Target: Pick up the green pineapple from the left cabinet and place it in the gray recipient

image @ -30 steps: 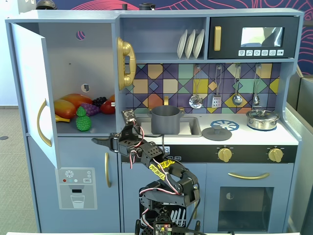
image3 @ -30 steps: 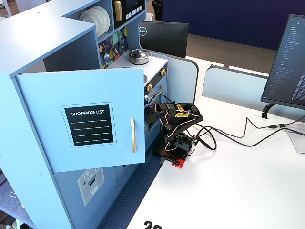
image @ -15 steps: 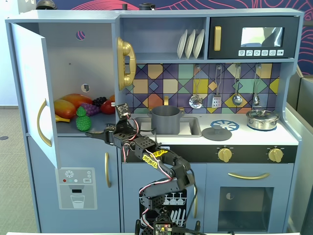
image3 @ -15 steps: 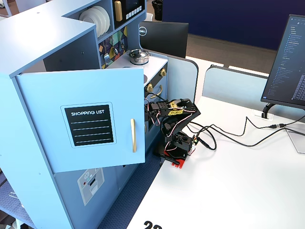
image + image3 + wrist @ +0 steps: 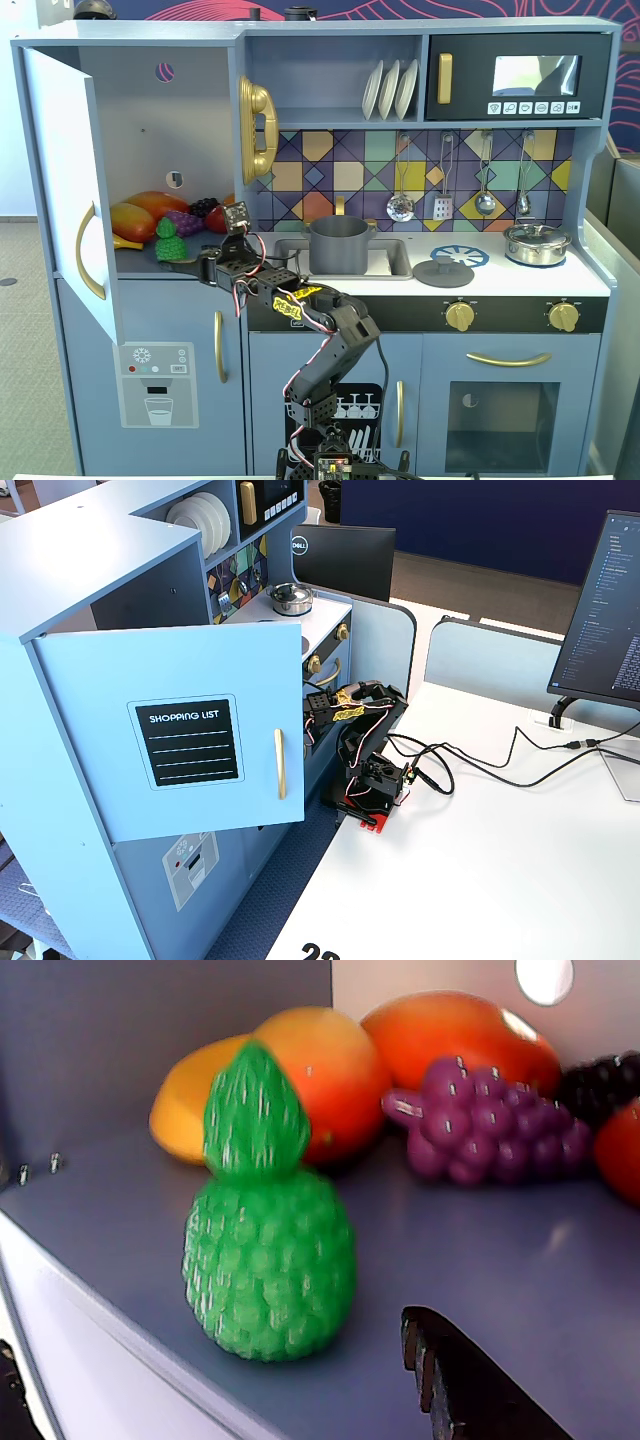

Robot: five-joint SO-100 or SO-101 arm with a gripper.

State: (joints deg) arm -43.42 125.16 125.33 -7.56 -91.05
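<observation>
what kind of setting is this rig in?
Likely an office or lab: a blue-gray toy kitchen stands against a white desk, with a computer monitor and a black Dell screen nearby.

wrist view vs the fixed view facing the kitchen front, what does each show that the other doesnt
Only the wrist view shows the green pineapple's bumpy texture close up, standing upright on the shelf, apart from the purple grapes.

Only the front fixed view shows the gray pot in the sink, the arm, and the left cabinet's open door.

Both show the pineapple, the grapes and the orange fruits behind them.
</observation>
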